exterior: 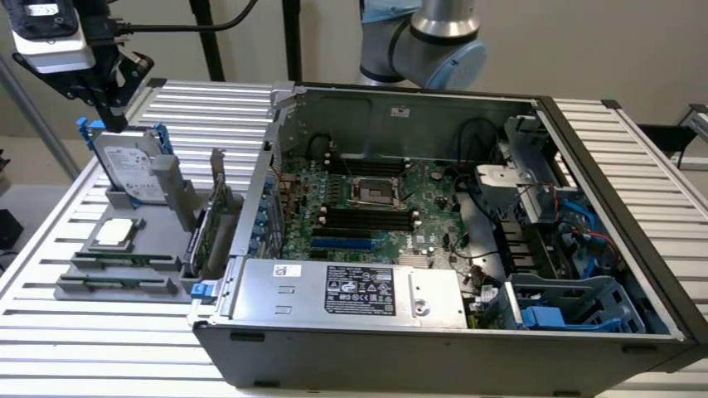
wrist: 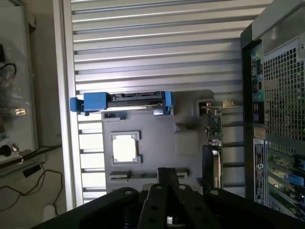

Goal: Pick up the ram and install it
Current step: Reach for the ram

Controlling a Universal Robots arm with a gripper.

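Green ram [exterior: 128, 259] sits on edge in a slot of the grey rack [exterior: 166, 199], just beside the processor [exterior: 115, 234]. Gripper [exterior: 114, 123] hangs above the hard drive [exterior: 124, 166], well apart from the ram, fingers [wrist: 167, 174] pressed together, gripping nothing.

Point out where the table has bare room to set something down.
Bare table slats lie on the near side of the grey parts holder, on its far side, and beside the computer case at the exterior view's right. Crowded: the holder and the case interior.
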